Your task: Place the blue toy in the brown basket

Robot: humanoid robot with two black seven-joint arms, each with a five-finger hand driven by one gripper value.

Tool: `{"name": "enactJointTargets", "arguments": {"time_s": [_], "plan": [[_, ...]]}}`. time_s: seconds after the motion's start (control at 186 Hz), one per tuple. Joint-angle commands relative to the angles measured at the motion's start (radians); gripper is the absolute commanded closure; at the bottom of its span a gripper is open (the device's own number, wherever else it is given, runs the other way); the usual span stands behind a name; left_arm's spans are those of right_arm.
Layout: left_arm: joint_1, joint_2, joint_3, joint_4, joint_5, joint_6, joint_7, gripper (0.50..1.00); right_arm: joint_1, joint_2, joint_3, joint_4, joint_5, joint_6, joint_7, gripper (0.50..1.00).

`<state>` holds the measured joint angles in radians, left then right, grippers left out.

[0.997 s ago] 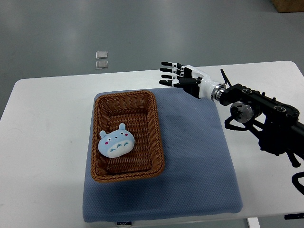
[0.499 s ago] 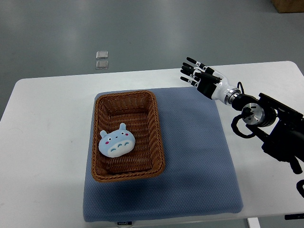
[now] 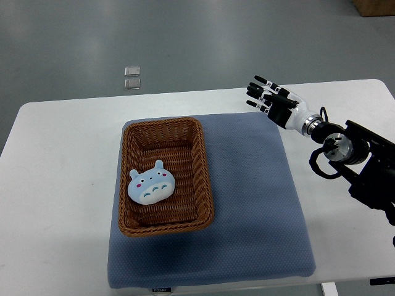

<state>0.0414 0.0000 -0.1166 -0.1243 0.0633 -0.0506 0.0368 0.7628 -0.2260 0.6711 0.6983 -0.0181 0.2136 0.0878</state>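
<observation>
The right hand point(image 3: 274, 102) hangs empty with fingers spread, above the blue mat's point(image 3: 253, 203) far right corner. Well to its left, the blue toy point(image 3: 151, 185) lies inside the brown basket point(image 3: 203, 166) — bare mat between them, white tabletop point(image 3: 55, 185) all around.

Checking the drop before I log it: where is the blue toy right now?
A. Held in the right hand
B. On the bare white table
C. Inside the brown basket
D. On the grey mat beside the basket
C. The blue toy lies on the floor of the brown basket, while the right hand hangs open and empty over the table's far edge.
</observation>
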Motion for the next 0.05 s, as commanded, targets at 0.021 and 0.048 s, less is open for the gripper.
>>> {"name": "enactJointTargets", "arguments": {"time_s": [0.021, 0.048], "plan": [[0.000, 0.000, 0.000, 0.000, 0.000, 0.000, 0.000, 0.500, 0.001, 0.014, -0.005, 0.000, 0.000, 0.001, 0.000, 0.585], [0.000, 0.000, 0.000, 0.000, 0.000, 0.000, 0.000, 0.500, 0.001, 0.014, -0.005, 0.001, 0.000, 0.001, 0.000, 0.585]]}}
